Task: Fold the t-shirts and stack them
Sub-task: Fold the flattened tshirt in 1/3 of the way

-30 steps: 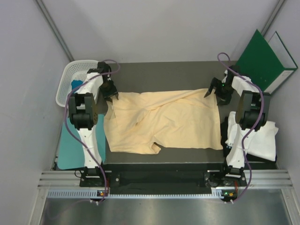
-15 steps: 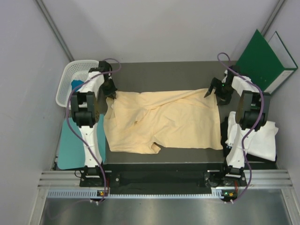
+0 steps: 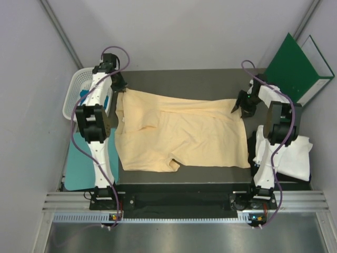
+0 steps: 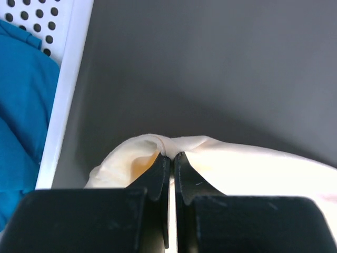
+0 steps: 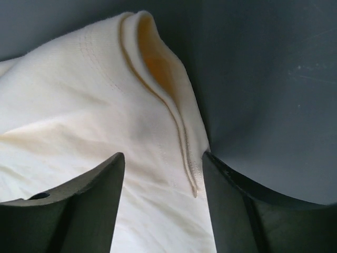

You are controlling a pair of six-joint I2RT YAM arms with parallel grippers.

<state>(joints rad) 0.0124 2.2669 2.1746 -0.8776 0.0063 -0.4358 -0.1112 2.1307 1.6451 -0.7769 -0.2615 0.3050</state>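
The blue t-shirt [image 4: 21, 105] runs off the left wrist view's edge.

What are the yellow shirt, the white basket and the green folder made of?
Yellow shirt: soft knit cloth, likely cotton, matte; it creases and shows stitched hems. White basket: probably moulded plastic, with round holes. Green folder: stiff, flat, maybe card or plastic.

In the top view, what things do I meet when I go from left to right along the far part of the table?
Basket → left gripper → peach t-shirt → right gripper → green folder
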